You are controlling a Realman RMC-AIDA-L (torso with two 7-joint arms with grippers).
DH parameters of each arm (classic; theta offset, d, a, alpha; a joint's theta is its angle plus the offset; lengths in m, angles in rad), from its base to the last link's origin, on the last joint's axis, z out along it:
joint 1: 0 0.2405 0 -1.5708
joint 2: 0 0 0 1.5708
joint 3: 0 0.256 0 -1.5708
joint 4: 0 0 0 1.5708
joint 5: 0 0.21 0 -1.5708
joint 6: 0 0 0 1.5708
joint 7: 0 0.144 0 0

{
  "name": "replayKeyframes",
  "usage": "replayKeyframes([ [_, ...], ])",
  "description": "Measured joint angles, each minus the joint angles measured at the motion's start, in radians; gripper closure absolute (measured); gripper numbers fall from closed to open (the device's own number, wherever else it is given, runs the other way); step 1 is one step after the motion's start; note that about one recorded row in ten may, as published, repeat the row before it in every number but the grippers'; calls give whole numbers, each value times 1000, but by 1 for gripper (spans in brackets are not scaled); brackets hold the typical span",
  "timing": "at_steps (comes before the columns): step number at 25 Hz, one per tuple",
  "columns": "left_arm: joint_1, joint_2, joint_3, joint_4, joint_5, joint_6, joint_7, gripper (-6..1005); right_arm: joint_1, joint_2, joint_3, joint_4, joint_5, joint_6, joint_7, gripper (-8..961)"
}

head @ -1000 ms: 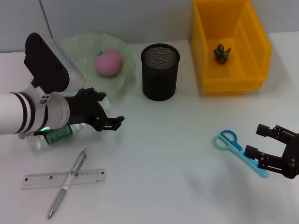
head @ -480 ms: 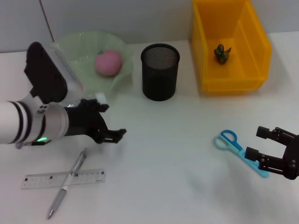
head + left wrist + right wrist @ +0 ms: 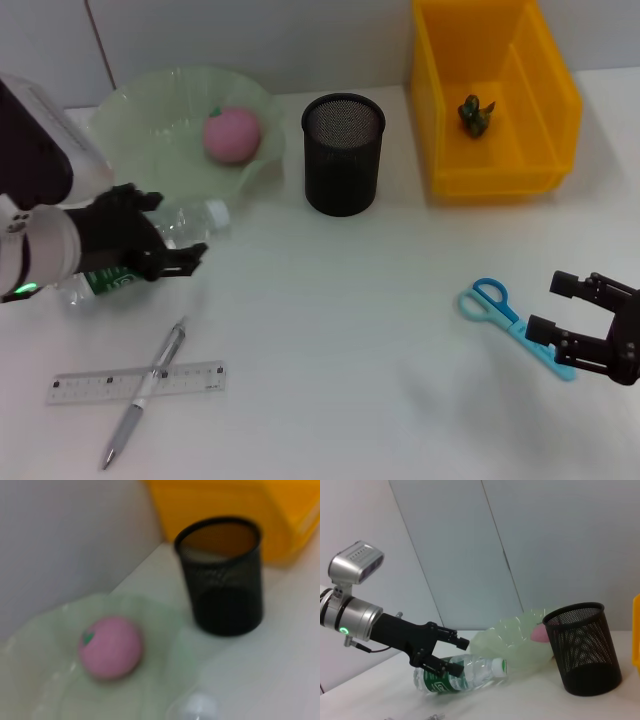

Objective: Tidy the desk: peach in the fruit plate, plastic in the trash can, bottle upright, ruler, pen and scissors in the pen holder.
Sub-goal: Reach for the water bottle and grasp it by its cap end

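Note:
A clear bottle with a green label lies on its side, its white cap pointing at the fruit plate. My left gripper is open, with one finger on each side of the bottle's upper part; it also shows in the right wrist view over the bottle. The pink peach rests in the plate. Crumpled plastic lies in the yellow trash can. The pen lies crossed over the ruler. Blue scissors lie beside my open right gripper.
The black mesh pen holder stands between the plate and the yellow can, and shows in the wrist views. The peach and plate rim show at the lower left of the left wrist view. A wall runs behind the desk.
My left arm has drawn back to the left and its open fingers now straddle the lying bottle, whose cap end is uncovered. The right gripper and scissors have not moved.

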Motion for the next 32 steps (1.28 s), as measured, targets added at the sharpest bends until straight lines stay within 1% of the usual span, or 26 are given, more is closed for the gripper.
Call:
replayKeyframes([
  [3,17,-1,-1,22,52,-2,-35,183,-2,0,0,0,0,0,0,109],
  [10,17,0,0,23,57,5,-38,186,0,0,0,0,0,0,0,109],
  [18,7,1,-1,38,57,110,-38,189,1,0,0,0,-1,0,2,109],
  [21,18,3,-2,74,57,158,-37,190,0,0,0,0,-1,-1,3,109],
  [23,36,3,0,113,59,178,-34,191,0,0,0,0,-1,-2,4,110],
  [24,56,2,4,151,59,184,-31,192,-1,-1,0,0,-1,-2,4,110],
  [26,75,1,8,190,59,183,-29,193,-1,-1,0,-1,-1,-2,4,110],
  [29,79,0,8,199,59,177,-30,194,0,-1,0,-1,-1,-3,4,110],
  [30,68,-1,8,185,59,138,-36,194,0,-1,-1,0,-1,-3,4,110],
  [32,40,-2,8,141,58,101,-38,195,1,-1,-3,0,-1,-3,4,110],
])
